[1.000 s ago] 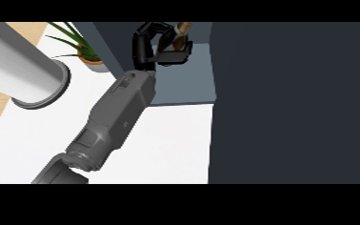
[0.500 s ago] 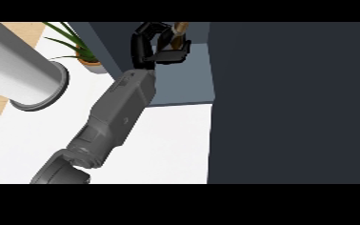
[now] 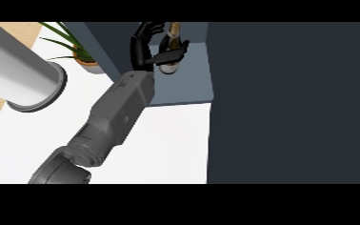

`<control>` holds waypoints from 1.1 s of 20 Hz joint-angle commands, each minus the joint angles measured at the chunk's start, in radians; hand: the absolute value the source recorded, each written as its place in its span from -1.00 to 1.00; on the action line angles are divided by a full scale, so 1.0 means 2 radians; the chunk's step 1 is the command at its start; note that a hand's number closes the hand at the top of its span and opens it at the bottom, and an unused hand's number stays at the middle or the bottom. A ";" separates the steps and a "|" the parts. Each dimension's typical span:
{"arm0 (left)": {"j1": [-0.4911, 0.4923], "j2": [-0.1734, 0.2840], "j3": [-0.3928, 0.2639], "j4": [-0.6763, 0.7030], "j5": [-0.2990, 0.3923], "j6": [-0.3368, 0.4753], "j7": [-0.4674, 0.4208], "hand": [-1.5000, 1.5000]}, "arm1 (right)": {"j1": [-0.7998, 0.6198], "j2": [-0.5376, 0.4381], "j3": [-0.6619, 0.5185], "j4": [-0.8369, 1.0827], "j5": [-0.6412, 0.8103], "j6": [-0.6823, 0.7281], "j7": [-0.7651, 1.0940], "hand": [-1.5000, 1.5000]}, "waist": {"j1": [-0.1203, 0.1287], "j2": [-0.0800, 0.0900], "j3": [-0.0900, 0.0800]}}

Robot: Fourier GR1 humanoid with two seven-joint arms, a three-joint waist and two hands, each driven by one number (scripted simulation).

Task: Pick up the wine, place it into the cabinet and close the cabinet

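The cabinet (image 3: 184, 83) is the big dark box in the upper middle of the frame, and its pale blue-grey floor shows inside. One thing is in it — the wine (image 3: 170, 52), a single bottle standing up near the top middle of the frame, its round bottom on the cabinet floor or just above it; the view is too steep to be sure which. A huge dark panel, the cabinet door (image 3: 281, 105), fills the whole right side of the frame.

One hand shows. It is the left hand (image 3: 146, 47), black, at the end of a long grey forearm (image 3: 116, 119) that comes up from the lower left of the frame. The hand is reaching into the cabinet, and its fingers (image 3: 149, 30) have opened away from the wine, with the thumb still beside it, so it is letting go of the bottle.

On the white counter (image 3: 169, 143), at the upper left of the frame, there is one potted plant (image 3: 79, 55) with long green leaves. Beside it, further left, lies one thick grey pipe (image 3: 28, 78) — it slants down toward the counter.
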 commanded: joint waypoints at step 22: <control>0.021 0.013 0.013 0.033 -0.021 0.026 -0.041 -1.00 | 0.011 0.004 0.011 -0.017 -0.008 0.003 -0.010 -1.00 | -0.004 0.007 -0.002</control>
